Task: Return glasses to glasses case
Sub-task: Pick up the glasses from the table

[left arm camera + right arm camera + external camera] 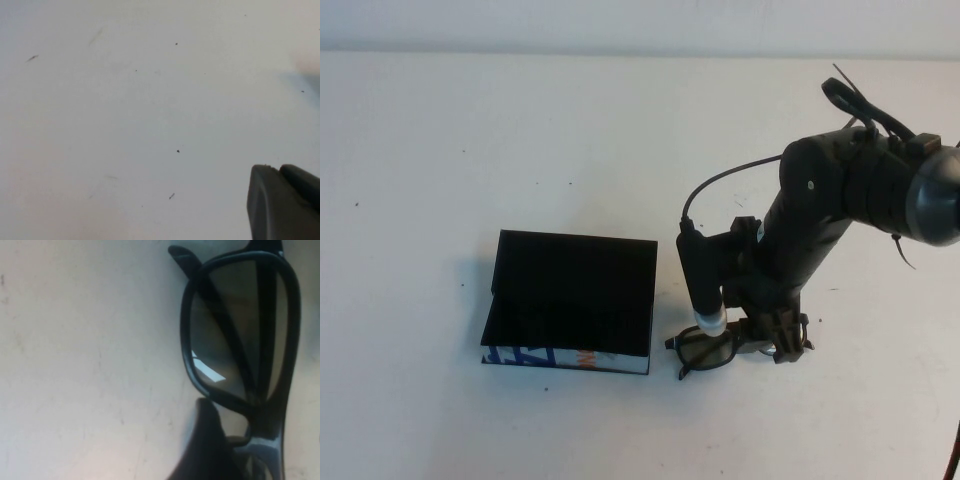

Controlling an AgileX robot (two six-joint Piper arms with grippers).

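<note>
A pair of black thick-rimmed rectangular glasses [708,350] is seen lying flat on the white surface [470,150], just beside the right-hand end of a rectangular black glasses case [570,303] with a blue, white and orange pattern along its near side. The case is seen with its flat flap lid raised and tilted back, so the black interior is exposed from above; it is judged to be left that way so that the glasses can be lowered straight in.

The right tool [765,340] is positioned low over the right half of the glasses, the arm reaching down steeply from the far right. Its jaws are partly open, and nothing is gripped. In the right wrist view one lens of the glasses [240,325] with the folded temples crossing behind it takes up the right part of the frame, and one dark finger [205,450] is seen close beside the rim near the bridge. The placement is judged to be a straddle of the frame ahead of closing, so the pick-up has not yet been made.

The left tool [285,202] is held over bare surface, well away from the work; its fingers are together, with nothing between them.
</note>
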